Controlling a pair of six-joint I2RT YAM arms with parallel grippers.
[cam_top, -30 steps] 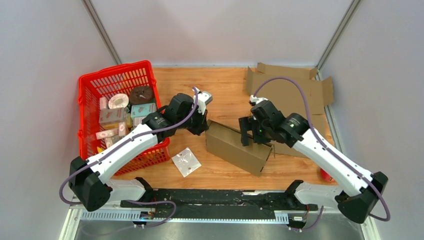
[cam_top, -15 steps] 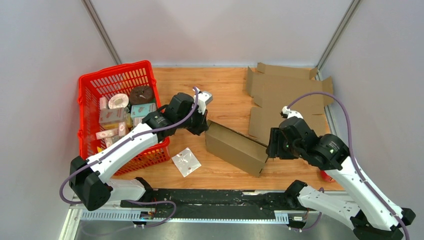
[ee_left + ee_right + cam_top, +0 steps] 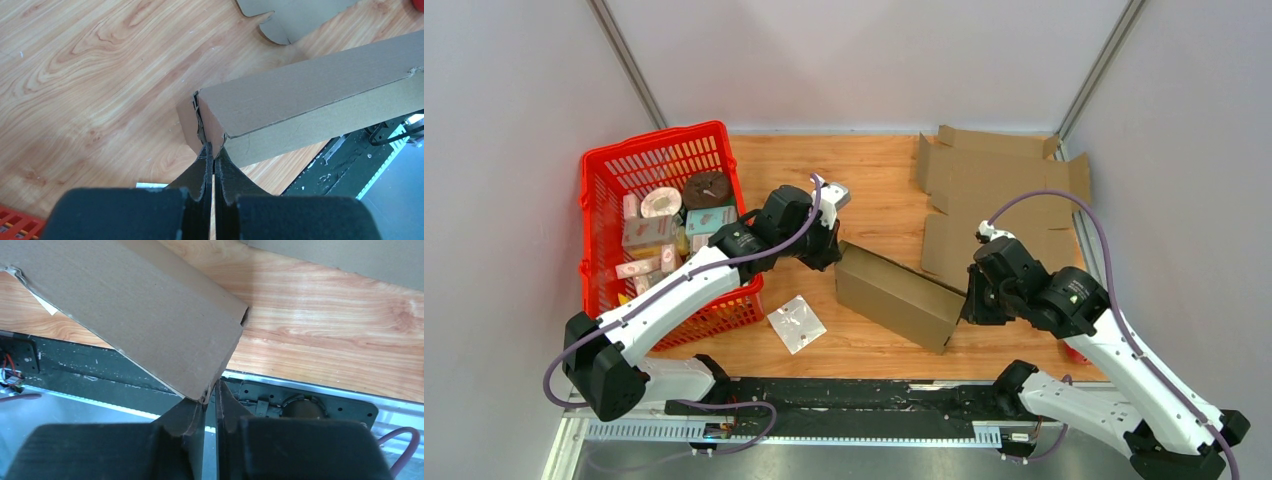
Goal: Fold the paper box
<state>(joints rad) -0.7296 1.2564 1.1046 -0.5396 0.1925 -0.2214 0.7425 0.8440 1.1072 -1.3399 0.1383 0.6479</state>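
One paper box (image 3: 896,294) spans between my two grippers. My left gripper (image 3: 210,151) is pinched tight on the end before it; my right gripper (image 3: 210,392), nearly closed, nips the opposite corner.

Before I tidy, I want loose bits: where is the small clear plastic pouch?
Top view, left of centre: the pouch lies on the wooden table between the red plastic basket and the brown cardboard box.
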